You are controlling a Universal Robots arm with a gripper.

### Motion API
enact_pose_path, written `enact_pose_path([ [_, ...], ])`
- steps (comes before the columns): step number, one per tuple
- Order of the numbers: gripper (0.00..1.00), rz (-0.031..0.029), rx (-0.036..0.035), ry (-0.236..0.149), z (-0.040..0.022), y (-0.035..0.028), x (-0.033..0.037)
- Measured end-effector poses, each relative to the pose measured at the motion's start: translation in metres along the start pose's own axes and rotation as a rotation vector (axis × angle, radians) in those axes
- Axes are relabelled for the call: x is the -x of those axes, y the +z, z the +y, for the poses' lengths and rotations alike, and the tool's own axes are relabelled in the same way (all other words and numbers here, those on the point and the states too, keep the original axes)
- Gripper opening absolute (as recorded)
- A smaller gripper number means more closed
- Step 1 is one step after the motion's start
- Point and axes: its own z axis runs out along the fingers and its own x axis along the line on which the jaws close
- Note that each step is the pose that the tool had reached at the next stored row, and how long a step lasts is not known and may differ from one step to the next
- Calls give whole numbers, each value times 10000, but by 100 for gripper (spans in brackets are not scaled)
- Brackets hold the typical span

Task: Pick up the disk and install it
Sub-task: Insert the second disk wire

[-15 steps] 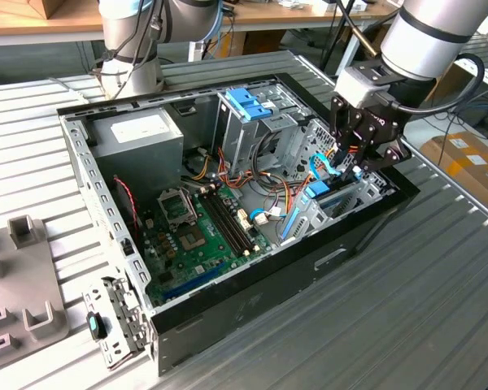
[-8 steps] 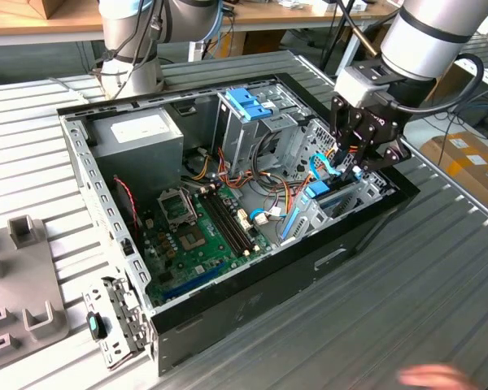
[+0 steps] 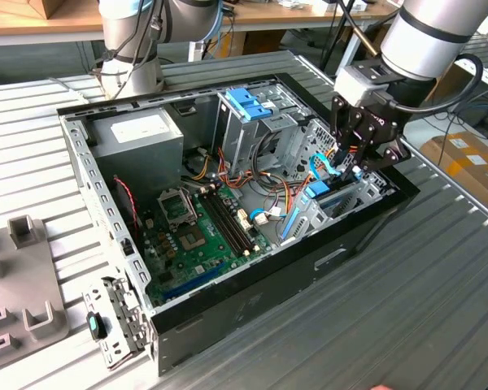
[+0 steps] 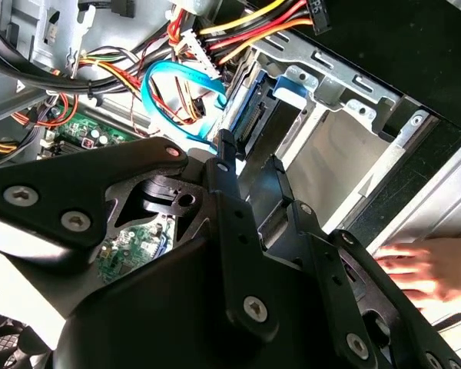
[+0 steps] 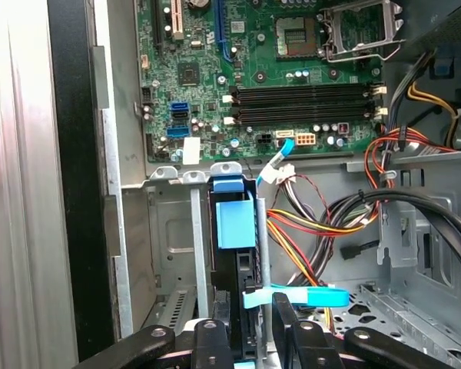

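The disk (image 5: 235, 223) stands on edge in the drive bay at the end of the open computer case (image 3: 252, 309) on the exterior view's right. It has a dark body and a light-blue rail. Its connector end (image 4: 251, 123) shows in the second wrist view. My gripper (image 3: 354, 166) hangs over that bay, and its black fingers (image 5: 213, 332) straddle the disk's near end. In both wrist views the gap between the fingers matches the disk's thickness, so the gripper (image 4: 250, 155) looks shut on it.
A light-blue data cable (image 4: 169, 100) and bundled wires run beside the bay. The motherboard (image 3: 195, 236), grey power supply (image 3: 138, 134) and a blue-latched cage (image 3: 248, 101) lie further in. A hand (image 4: 415, 269) rests by the case edge. A loose metal bracket (image 3: 114, 325) lies on the table.
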Motion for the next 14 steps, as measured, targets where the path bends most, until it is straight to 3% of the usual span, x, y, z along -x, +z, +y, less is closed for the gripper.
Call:
enact_pose_path([
  [3,36,1,0,3,0,-17,1],
  [6,36,8,-1,4,-2,-84,2],
  [14,36,13,-1,-8,-6,-85,6],
])
